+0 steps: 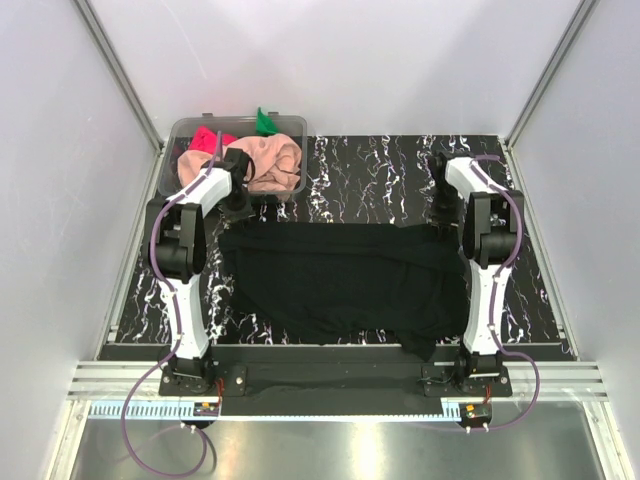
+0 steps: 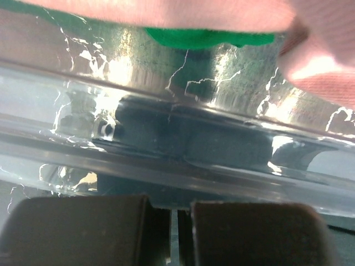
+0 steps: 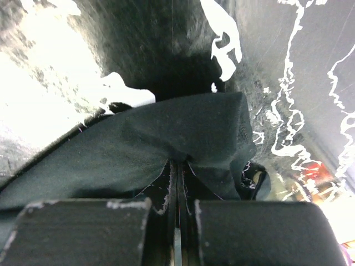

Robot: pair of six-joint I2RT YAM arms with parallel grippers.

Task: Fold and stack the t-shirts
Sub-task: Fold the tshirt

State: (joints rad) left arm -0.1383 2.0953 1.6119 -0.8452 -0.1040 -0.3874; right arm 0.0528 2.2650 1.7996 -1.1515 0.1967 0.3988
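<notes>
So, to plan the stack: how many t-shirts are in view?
4: the black t-shirt spread on the table; the peach-pink t-shirt, pink-red t-shirt and green t-shirt bunched in the clear tub. Others may be hidden underneath.

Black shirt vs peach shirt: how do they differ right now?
Place: the black shirt lies on the table; the peach shirt sits in the tub.
Pose: the black shirt is spread wide and mostly flat; the peach shirt is bunched in a heap.
Grip: the right gripper is shut on the black shirt's far right corner; nothing grips the peach shirt.
Shared: both are plain cloth, neither folded yet.
</notes>
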